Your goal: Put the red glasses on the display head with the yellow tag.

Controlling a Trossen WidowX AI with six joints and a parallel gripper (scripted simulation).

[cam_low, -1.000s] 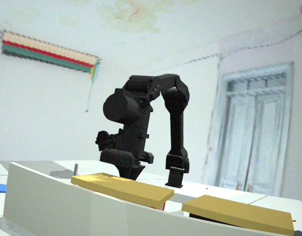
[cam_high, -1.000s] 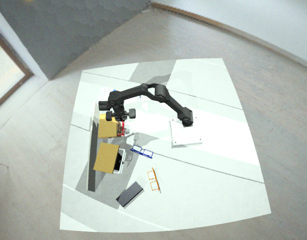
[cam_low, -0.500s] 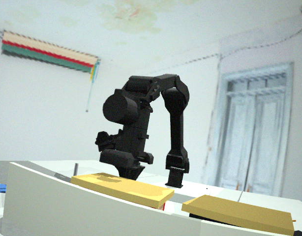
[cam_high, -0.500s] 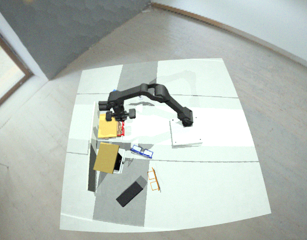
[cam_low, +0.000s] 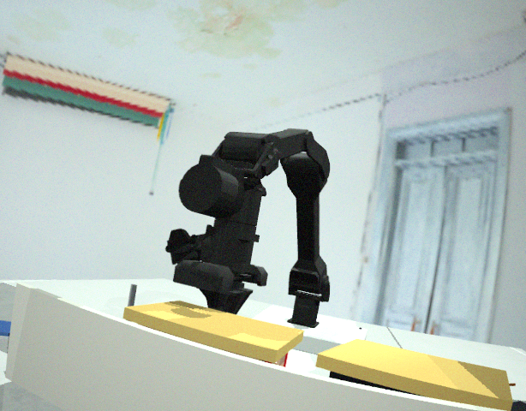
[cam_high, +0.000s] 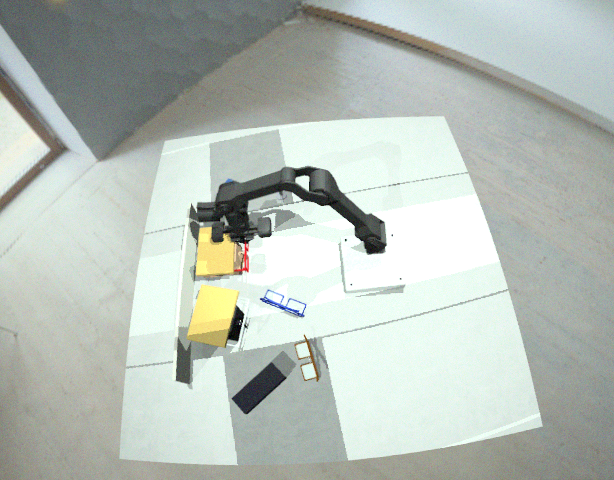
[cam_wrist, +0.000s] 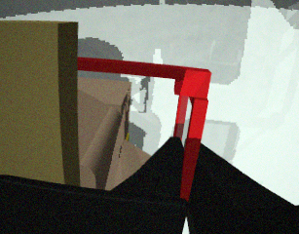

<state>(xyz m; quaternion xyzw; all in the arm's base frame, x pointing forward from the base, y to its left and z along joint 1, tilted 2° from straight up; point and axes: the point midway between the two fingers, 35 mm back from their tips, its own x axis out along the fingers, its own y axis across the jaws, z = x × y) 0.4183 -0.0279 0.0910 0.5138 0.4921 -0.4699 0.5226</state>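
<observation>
The red glasses (cam_high: 247, 260) (cam_low: 285, 359) (cam_wrist: 197, 117) are held by the front frame in my gripper (cam_high: 243, 240) (cam_wrist: 180, 147), which is shut on them. One temple runs beside the tan display head (cam_high: 238, 253) (cam_wrist: 107, 99) and passes out of sight behind the yellow board above it. In the wrist view the front frame stands ahead of the face, with a gap. A small yellow patch, perhaps the tag, shows on the head's front. The nose bridge contact and ears are hidden. The other head (cam_high: 237, 323) is black, under its own yellow board.
Yellow boards (cam_high: 214, 258) (cam_high: 212, 312) (cam_low: 210, 329) (cam_low: 414, 372) overhang both heads. A long pale wall (cam_high: 182, 289) (cam_low: 99, 349) stands behind them. Blue glasses (cam_high: 282, 305), orange glasses (cam_high: 312, 359) and a dark block (cam_high: 259, 387) lie on the table.
</observation>
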